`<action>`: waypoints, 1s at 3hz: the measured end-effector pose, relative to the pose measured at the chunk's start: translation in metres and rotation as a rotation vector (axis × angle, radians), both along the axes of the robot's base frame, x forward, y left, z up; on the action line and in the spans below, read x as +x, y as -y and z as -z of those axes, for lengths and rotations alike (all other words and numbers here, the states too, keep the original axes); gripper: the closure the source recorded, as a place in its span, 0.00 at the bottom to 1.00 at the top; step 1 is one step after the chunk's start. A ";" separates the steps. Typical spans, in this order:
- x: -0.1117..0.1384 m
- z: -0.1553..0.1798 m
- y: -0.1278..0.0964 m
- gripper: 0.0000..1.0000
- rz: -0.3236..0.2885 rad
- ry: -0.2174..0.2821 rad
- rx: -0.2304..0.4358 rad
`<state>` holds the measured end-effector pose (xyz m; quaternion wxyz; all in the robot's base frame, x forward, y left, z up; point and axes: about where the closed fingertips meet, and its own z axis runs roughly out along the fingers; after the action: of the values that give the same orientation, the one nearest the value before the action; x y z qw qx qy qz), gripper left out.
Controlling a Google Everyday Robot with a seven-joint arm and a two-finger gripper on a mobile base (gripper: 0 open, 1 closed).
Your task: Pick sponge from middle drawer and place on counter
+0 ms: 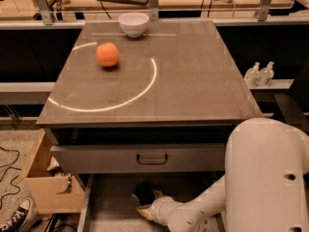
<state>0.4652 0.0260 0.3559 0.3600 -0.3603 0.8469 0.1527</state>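
The middle drawer [108, 204] is pulled open at the bottom of the view, below the counter [193, 81] with its white arc line. My gripper [144, 200] reaches down into the drawer from the right, on the end of my white arm [193, 211]. A dark shape with a pale yellow edge, which looks like the sponge [143, 210], lies right at the gripper's tip. I cannot make out whether the gripper holds it.
An orange fruit [107, 54] and a white bowl [133, 24] sit on the counter's far left part. A closed drawer front with a dark handle [151, 157] is above the open drawer. A cardboard box [46, 187] stands on the floor at left. Bottles [258, 74] stand at right.
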 end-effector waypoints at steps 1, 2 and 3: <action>0.000 0.000 -0.001 0.88 -0.001 0.000 0.001; 0.000 0.000 -0.002 1.00 -0.002 0.000 0.001; 0.000 -0.001 -0.002 1.00 -0.016 -0.002 0.012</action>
<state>0.4651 0.0281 0.3571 0.3599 -0.3650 0.8434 0.1610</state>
